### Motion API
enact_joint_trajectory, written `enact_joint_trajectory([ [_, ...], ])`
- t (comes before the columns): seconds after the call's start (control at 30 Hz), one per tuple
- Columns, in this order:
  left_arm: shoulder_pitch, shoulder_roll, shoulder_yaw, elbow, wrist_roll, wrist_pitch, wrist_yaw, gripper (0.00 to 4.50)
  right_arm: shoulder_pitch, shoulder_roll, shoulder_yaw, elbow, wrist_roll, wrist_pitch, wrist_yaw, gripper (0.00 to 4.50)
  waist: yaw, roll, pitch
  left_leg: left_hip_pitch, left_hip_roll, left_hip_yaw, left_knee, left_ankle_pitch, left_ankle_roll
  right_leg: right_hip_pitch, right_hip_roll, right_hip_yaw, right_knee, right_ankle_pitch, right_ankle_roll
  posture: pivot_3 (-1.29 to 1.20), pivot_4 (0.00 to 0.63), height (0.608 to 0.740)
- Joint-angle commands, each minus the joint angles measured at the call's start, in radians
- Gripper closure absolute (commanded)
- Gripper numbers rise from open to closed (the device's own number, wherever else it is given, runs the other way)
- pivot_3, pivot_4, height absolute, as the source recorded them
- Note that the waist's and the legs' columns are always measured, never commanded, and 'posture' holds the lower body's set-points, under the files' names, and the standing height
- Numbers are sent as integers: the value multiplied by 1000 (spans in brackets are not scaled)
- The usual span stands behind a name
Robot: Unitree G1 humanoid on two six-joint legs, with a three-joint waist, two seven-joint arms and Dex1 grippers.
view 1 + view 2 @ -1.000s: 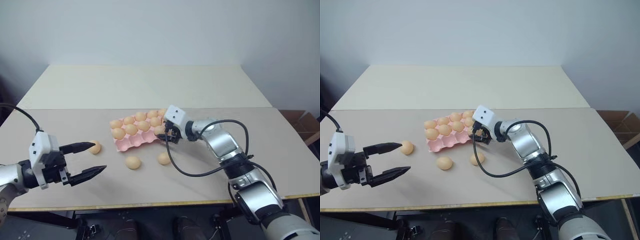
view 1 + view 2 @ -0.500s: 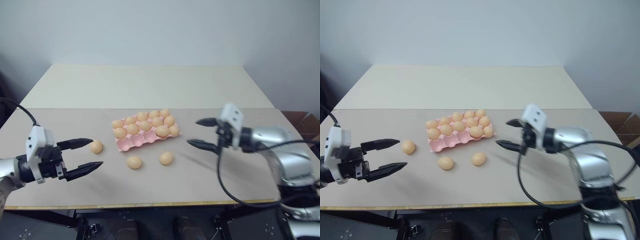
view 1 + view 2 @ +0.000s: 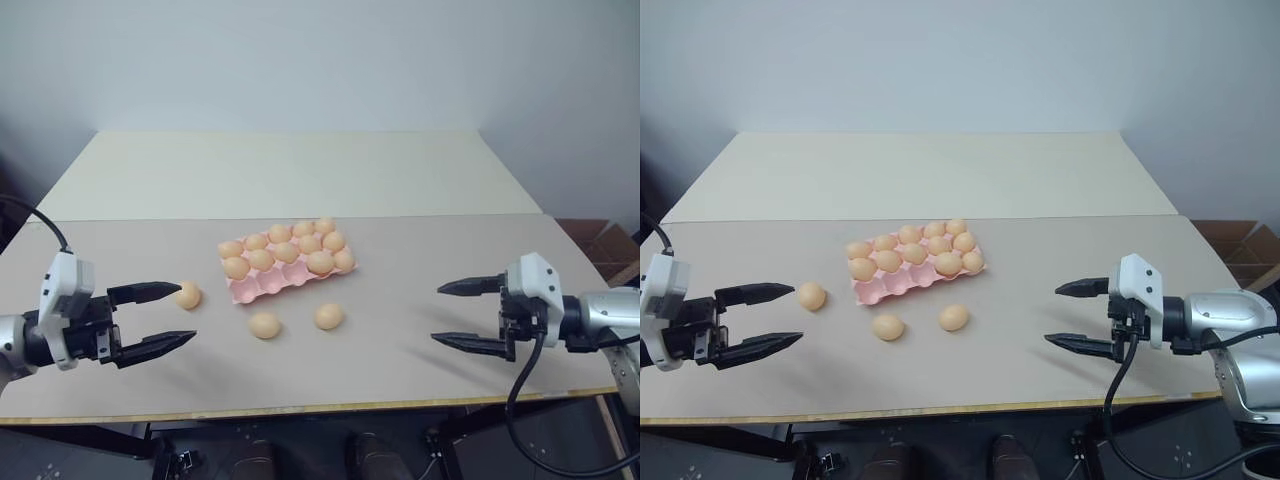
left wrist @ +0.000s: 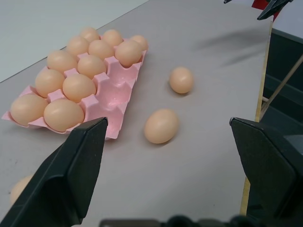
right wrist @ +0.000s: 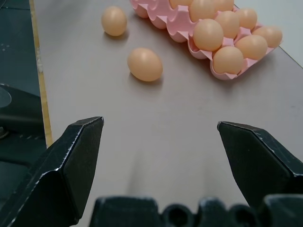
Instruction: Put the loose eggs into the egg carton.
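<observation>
The pink egg carton [image 3: 268, 286] lies mid-table with several eggs in its far rows and its near row of cups bare but for two eggs at the right end. Three loose eggs rest on the table: one [image 3: 187, 294] left of the carton and two [image 3: 265, 325] [image 3: 329, 316] in front of it. My left gripper [image 3: 188, 312] hovers open and empty at the left, the left egg just past its fingertips. Open and empty as well, my right gripper [image 3: 437, 314] hangs well to the right of the carton, pointing towards it. The right wrist view has the two front eggs [image 5: 145, 64] [image 5: 114, 20] ahead.
The beige table [image 3: 400, 250] has bare surface between the carton and my right gripper. Its front edge [image 3: 330, 405] runs close below both grippers. A second, lighter tabletop [image 3: 290, 170] adjoins at the back. A cardboard box [image 3: 605, 245] sits off the right edge.
My right gripper has pulled away from the carton's right end, back and far to the right, open. The left gripper has stayed where it was.
</observation>
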Motion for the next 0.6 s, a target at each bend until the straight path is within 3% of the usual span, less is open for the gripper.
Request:
enact_joint_trajectory([
  [0.03, -2, 3, 23, -23, -4, -13, 0, 0, -33, -7, 6, -10, 24, -34, 0, 26, 0, 0, 0, 0, 0, 0, 0, 0, 0, 0, 0, 0, 0, 0, 0, 0, 150, 740],
  [0.27, 1, -1, 9, -35, -2, -14, 7, 0, -183, 100, 218, 0, -82, -102, -65, 26, -4, 0, 0, 1, 1, 0, 0, 0, 0, 0, 2, 0, 1, 0, 0, 0, 150, 740],
  [0.6, -6, 6, 2, -44, -4, -9, 9, 0, -396, 348, 572, 215, -348, -260, -140, 26, -1, 0, 0, -1, 1, 0, 0, 0, 0, -1, 2, 0, 1, 1, 0, 0, 150, 740],
])
